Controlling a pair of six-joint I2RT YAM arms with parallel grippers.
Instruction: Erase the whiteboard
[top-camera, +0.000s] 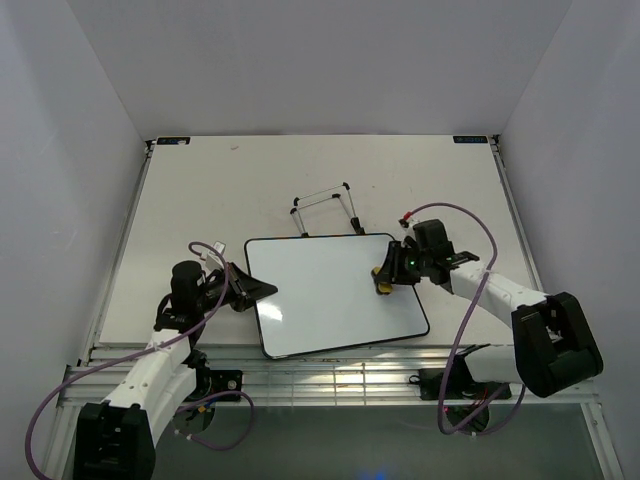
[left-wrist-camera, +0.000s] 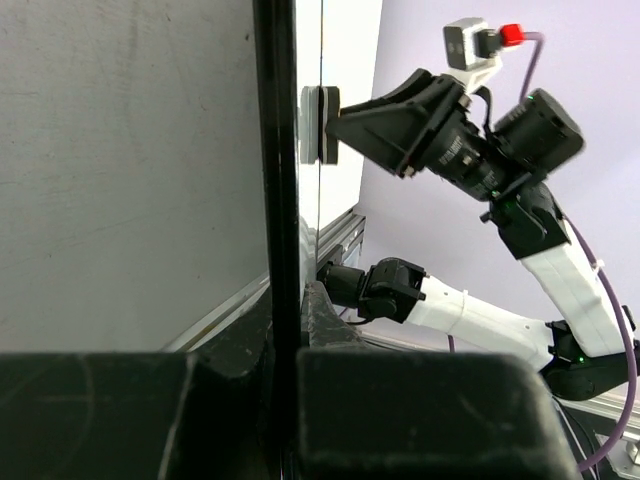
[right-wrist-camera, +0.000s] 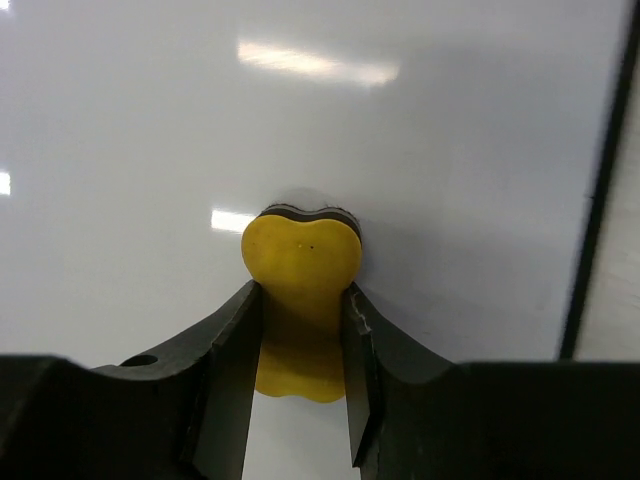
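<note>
The whiteboard (top-camera: 330, 292) is tilted, its left edge raised off the table, blank and glossy with a thin black rim. My left gripper (top-camera: 262, 289) is shut on its left edge; in the left wrist view the black rim (left-wrist-camera: 277, 200) runs between my fingers. My right gripper (top-camera: 385, 280) is shut on the yellow eraser (top-camera: 382, 283) and presses it on the board's right part. In the right wrist view the eraser (right-wrist-camera: 302, 290) sits between my fingers (right-wrist-camera: 232, 370) against the white board (right-wrist-camera: 300, 120). The eraser also shows edge-on in the left wrist view (left-wrist-camera: 322, 124).
A thin wire easel stand (top-camera: 326, 208) lies just behind the board. The table (top-camera: 200, 190) is pale and walled in by white panels. The metal rail of the near table edge (top-camera: 330, 372) runs in front of the board.
</note>
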